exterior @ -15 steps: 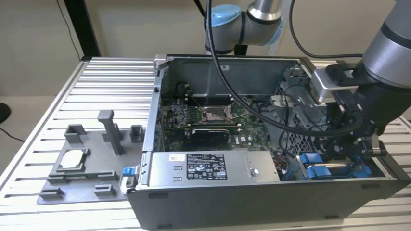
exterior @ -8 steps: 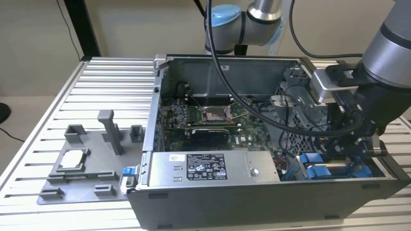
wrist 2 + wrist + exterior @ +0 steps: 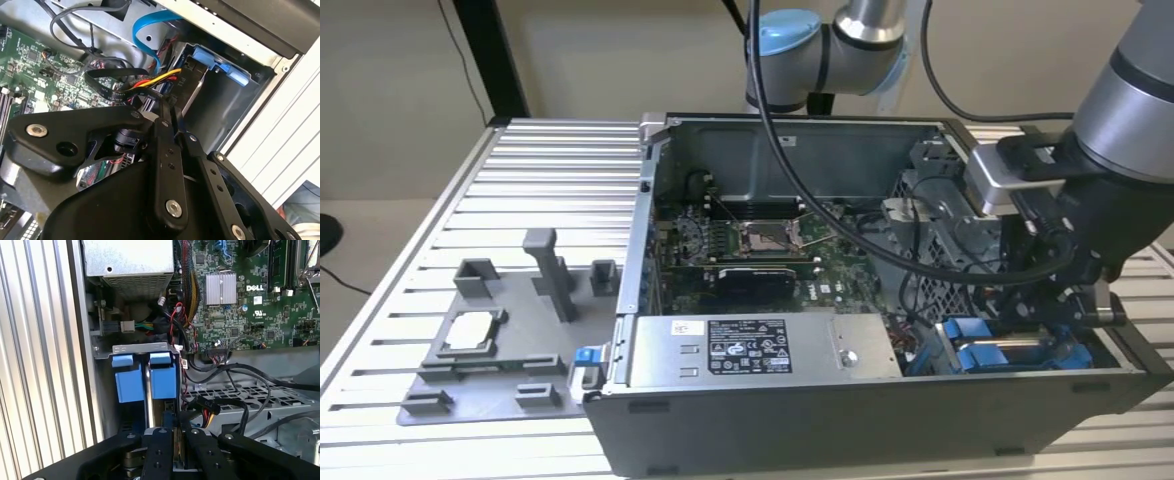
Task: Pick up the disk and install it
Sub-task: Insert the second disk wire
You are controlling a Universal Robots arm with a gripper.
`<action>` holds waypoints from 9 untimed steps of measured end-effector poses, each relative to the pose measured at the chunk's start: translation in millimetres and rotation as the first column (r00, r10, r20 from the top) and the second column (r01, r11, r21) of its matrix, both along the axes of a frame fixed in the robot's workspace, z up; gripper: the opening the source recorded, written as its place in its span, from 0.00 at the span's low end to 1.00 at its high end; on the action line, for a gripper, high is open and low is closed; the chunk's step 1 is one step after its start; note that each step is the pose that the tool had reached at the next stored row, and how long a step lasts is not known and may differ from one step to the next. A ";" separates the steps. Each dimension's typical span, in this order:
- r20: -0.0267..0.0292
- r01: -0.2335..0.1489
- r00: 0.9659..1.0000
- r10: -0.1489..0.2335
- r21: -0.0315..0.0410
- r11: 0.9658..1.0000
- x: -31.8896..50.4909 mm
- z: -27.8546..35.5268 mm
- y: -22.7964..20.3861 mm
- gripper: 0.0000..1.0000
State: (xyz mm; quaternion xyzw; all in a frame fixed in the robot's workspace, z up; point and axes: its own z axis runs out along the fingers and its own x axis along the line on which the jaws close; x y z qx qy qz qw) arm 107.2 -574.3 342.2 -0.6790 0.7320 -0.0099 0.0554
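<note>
The gripper (image 3: 175,440) is clenched on the disk (image 3: 163,382), which stands on edge in the drive bay (image 3: 140,347), tight beside a second blue carrier (image 3: 129,382) and cables (image 3: 210,412), near the computer case (image 3: 854,425) wall.

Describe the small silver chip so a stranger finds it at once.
Beside the open computer case, on the exterior view's left, a grey fixture plate lies on the slatted table. The chip sits in a frame there, the only shiny silver square among grey brackets.
</note>
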 end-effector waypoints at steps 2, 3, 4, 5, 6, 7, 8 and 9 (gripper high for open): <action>0.000 0.000 1.000 0.000 -0.003 1.000 0.0 -0.1 -0.1 0.00; 0.000 0.000 1.000 0.000 -0.004 1.000 0.0 -0.1 -0.2 0.00; 0.000 0.000 1.000 0.000 -0.006 1.000 0.0 -0.3 -0.2 0.00; 0.000 0.000 1.000 0.000 -0.009 1.000 0.0 -0.5 -0.2 0.00; 0.000 0.000 1.000 0.000 -0.012 1.000 0.1 -0.7 -0.2 0.00; 0.000 0.000 1.000 0.000 -0.015 1.000 0.0 -1.1 -0.3 0.00; 0.000 0.000 1.000 0.000 -0.018 1.000 0.0 -1.5 -0.3 0.00; 0.000 0.000 1.000 0.000 -0.020 1.000 0.0 -1.8 -0.2 0.00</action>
